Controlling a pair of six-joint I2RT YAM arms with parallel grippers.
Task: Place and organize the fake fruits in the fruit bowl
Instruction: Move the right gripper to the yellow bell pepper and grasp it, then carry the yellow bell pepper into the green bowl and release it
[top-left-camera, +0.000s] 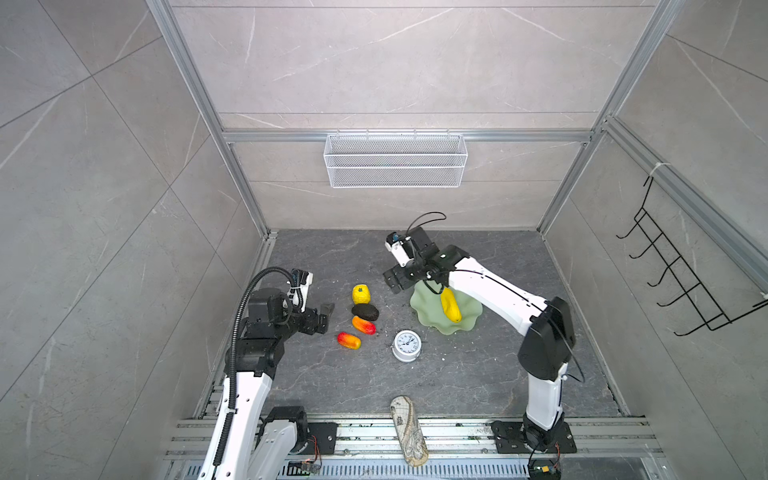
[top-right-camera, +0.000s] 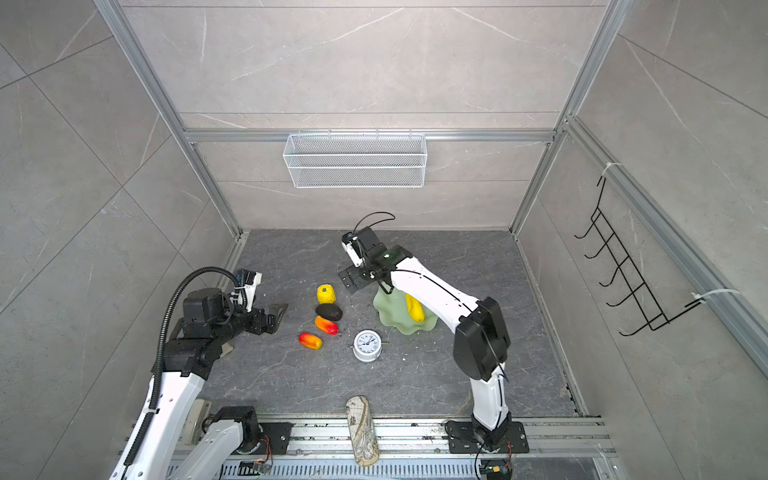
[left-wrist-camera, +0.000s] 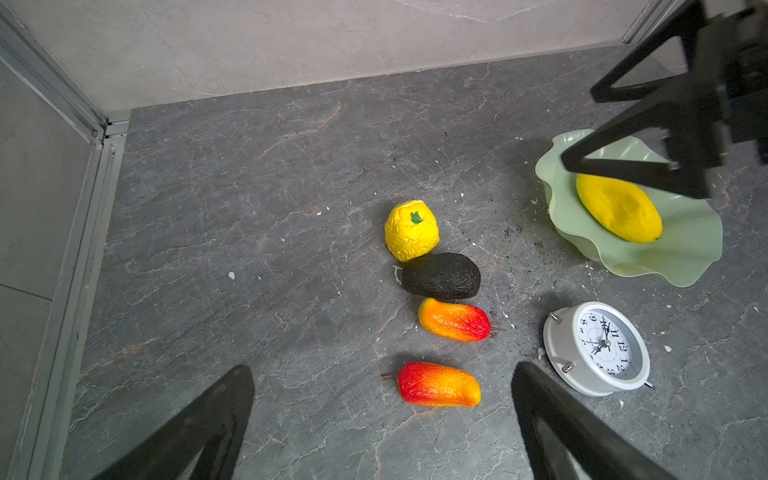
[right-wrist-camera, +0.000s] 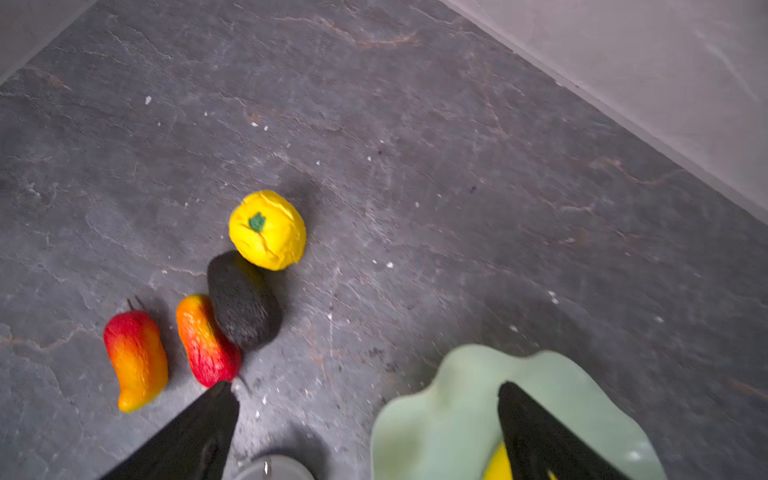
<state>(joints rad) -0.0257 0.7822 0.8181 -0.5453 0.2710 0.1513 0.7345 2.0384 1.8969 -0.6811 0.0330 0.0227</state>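
At the left, the left claw (top-left-camera: 325, 318) hangs over the grey tabletop (top-left-camera: 478, 382), its two fingers spread wide with nothing between them. Right of it four fruits lie in a row running from near to far. The near mango (top-left-camera: 349, 340) lies apart from the rest, its long axis left to right, red stem end leftward, orange-yellow end rightward. The second mango (top-left-camera: 364, 325) is reversed, orange end to the left and far, red stem end to the right and near. It is close against the avocado (top-left-camera: 365, 311), a dark, rough oval lying crosswise. Touching that on the far side, the bumpy yellow fruit (top-left-camera: 361, 294) sits with its green top upward. A white alarm clock (top-left-camera: 407, 345) lies face up further right. The right claw (right-wrist-camera: 365, 386) hovers over the far left rim of the fruit bowl (top-left-camera: 426, 311), wide open and empty. In this pale green wavy bowl lies the long yellow fruit (top-left-camera: 450, 305), smooth, its long axis running far to near, pointed tip nearest
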